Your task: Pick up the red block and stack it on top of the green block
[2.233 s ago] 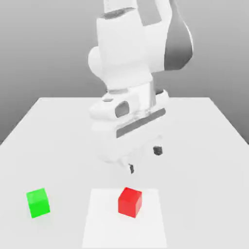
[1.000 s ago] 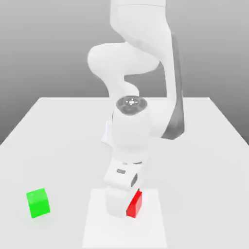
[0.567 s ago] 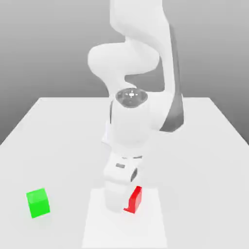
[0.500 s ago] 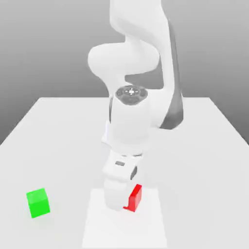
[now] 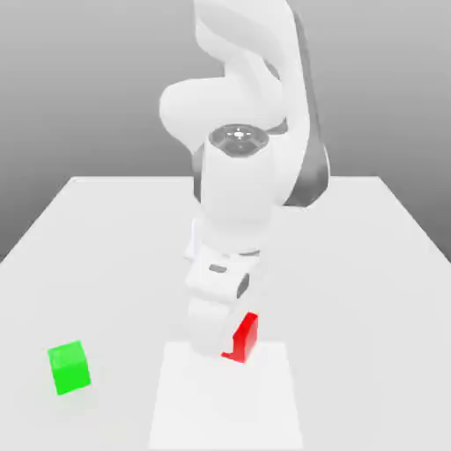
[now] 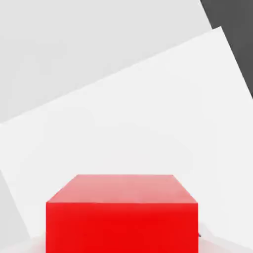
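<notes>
Bright red matte cube (image 5: 247, 337) is clasped by the white robot gripper (image 5: 220, 326), which is closed on it. In the exterior view the gripper and hand stand in front of the cube on the exterior view's left, so only part of the red shows, at the exterior view's right of the hand. The cube is at the far part of a flat white rectangular patch (image 5: 225, 405) lying on the pale grey bench (image 5: 114, 264); how far it is off the surface, I cannot tell. In the hand view, the cube's broad face and paler second face are seen, white patch behind. Bright green matte cube (image 5: 70, 367) sits on the bench toward the exterior view's left, well apart from the red one, outside the patch, slightly turned. Between the two cubes: bare bench and a strip of patch, nothing standing there.
</notes>
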Robot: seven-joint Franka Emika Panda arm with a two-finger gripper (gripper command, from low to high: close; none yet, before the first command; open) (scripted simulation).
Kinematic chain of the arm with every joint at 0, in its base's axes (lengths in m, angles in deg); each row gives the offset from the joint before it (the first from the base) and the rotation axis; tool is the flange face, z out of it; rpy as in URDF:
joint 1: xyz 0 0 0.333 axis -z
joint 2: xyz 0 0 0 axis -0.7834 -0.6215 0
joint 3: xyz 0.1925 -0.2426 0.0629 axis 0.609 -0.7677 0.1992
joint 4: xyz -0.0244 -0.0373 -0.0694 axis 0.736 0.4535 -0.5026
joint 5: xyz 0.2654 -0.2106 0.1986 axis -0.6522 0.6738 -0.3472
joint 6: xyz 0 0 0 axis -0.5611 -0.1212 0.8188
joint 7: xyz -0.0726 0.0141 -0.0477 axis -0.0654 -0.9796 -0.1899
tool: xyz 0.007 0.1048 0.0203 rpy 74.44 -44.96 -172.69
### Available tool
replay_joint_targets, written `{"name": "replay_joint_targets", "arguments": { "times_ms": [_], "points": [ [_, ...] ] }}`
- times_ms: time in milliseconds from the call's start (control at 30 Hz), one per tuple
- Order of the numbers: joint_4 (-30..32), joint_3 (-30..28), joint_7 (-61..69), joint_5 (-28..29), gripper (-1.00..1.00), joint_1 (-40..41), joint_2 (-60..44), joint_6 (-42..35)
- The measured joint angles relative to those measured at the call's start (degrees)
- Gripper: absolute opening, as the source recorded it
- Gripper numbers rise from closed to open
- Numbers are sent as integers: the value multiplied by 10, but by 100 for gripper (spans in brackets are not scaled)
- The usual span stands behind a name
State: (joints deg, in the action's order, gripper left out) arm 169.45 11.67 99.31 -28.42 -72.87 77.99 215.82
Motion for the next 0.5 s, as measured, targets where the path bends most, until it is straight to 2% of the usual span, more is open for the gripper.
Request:
{"name": "replay_joint_targets", "arguments": {
  "times_ms": [100, 200, 433, 500],
  "points": [
    [-18, -46, 34, 3, -100, 10, -4, -19],
    [-41, -87, 80, 0, -100, 94, -8, -41],
    [-94, -137, 193, -15, -100, 208, -11, -85],
    [-100, -135, 210, -25, -100, 214, -19, -79]
  ]
}}
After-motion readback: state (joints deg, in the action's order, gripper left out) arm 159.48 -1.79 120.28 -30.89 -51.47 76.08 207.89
